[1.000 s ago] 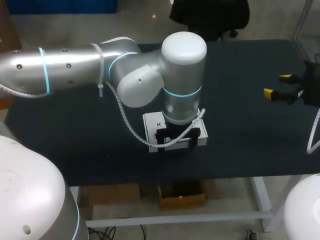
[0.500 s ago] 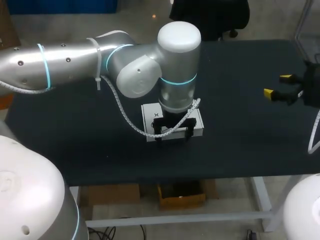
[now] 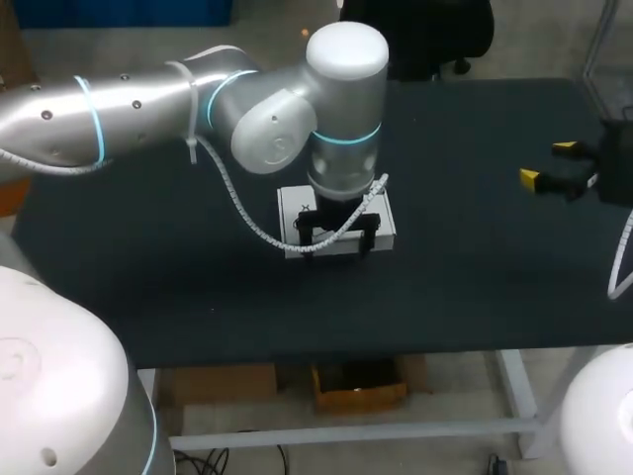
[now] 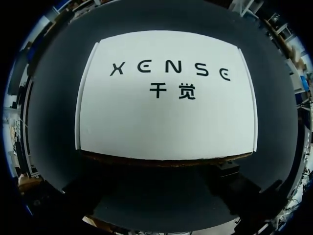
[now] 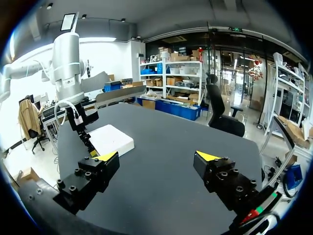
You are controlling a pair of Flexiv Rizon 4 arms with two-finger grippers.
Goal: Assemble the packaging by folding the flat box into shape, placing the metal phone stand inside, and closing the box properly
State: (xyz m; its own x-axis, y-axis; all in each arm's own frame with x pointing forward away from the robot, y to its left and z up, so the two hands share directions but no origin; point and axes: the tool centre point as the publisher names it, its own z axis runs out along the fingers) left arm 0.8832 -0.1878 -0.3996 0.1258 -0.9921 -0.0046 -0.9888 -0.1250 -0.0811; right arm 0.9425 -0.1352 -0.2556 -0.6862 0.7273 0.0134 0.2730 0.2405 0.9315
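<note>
The box (image 3: 293,212) lay flat on the table (image 3: 475,287) directly under and just ahead of the left gripper (image 3: 343,247), its white lid filling the left wrist view and appearing shut along the edge nearest the fingers. The phone stand was not visible in any view; whether it was inside could not be told. The left gripper's fingers stood apart at the box's near edge, spaced narrower than the box. They had nothing clamped between them, though contact with the near wall looked likely. The step in hand was judged to be seating or squaring the closed box. To do it well, both fingers should bear on the near wall evenly, so that the box slides straight rather than turning. The tips should run low, close to the table, and the force should be light, since thin card walls buckle easily. The right gripper (image 3: 547,164) hung well apart from the box, fingers spread wide and empty.
</note>
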